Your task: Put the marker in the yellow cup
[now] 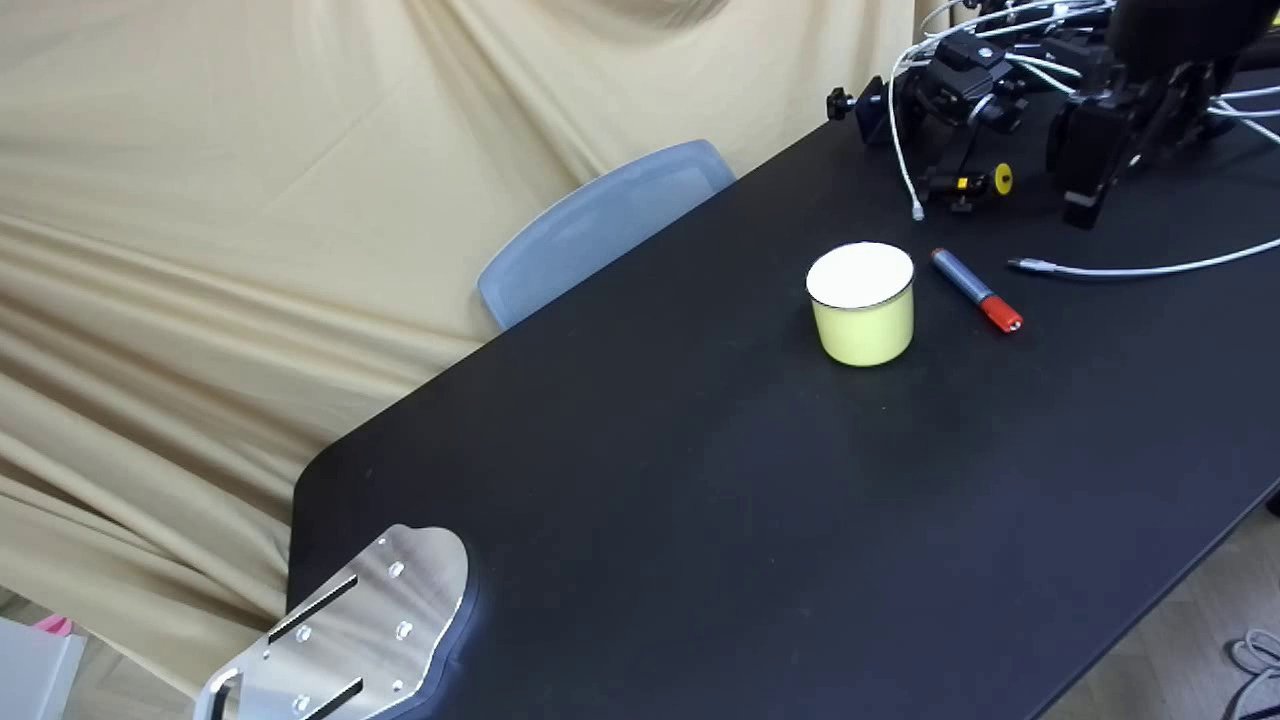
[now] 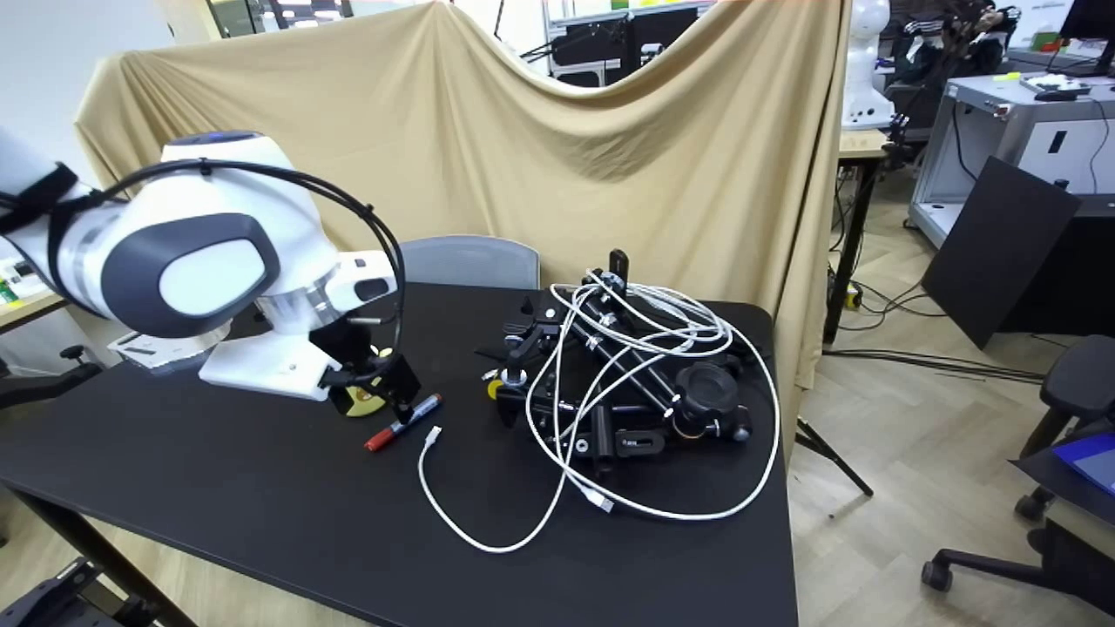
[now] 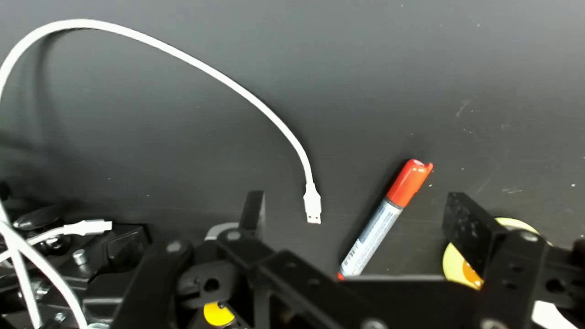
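Observation:
The marker lies flat on the black table, with a blue-grey barrel and a red cap; it shows in both exterior views (image 1: 966, 282) (image 2: 403, 424) and in the wrist view (image 3: 381, 223). The yellow cup (image 1: 864, 330) stands upright close beside it with a white inside. In an exterior view the cup (image 2: 364, 403) is partly behind the gripper; in the wrist view only slivers of the cup (image 3: 452, 262) show around the right finger. My gripper (image 3: 355, 211) is open and empty above the table, with the marker between its fingers in the wrist view. The gripper also shows in both exterior views (image 1: 1090, 165) (image 2: 379, 392).
A white cable with a USB plug (image 3: 312, 203) lies near the marker. A pile of black camera mounts (image 2: 627, 374) with coiled white cables (image 2: 679, 515) stands close by. A metal plate (image 1: 400, 600) is at the table's far end. A grey chair (image 1: 610, 225) and beige curtain (image 1: 250, 200) border the table.

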